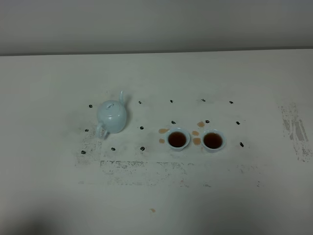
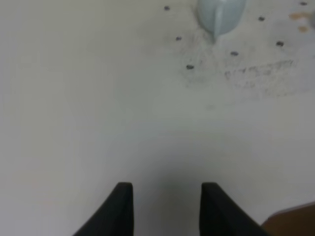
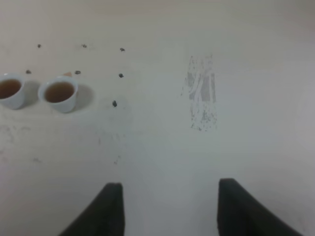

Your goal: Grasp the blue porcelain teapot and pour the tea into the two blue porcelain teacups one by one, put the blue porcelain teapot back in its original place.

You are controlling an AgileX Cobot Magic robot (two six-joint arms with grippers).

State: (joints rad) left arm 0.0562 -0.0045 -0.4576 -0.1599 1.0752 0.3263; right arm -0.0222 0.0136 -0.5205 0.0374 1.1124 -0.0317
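The blue porcelain teapot (image 1: 112,116) stands upright on the white table, left of centre, spout pointing away; its lower part also shows in the left wrist view (image 2: 220,15). The two blue porcelain teacups (image 1: 177,139) (image 1: 212,140) stand side by side right of centre, both holding dark tea, and appear again in the right wrist view (image 3: 59,93) (image 3: 11,91). My left gripper (image 2: 166,189) is open over bare table, far from the teapot, nothing between its fingers. My right gripper (image 3: 170,189) is open too, well away from the cups. Neither arm shows in the exterior high view.
Small black marks (image 1: 142,128) dot the table around the teapot and cups. Brownish tea spots (image 1: 196,140) lie beside the cups. A scuffed grey patch (image 1: 295,128) marks the table's right side. A brown edge (image 2: 293,221) shows in a corner of the left wrist view.
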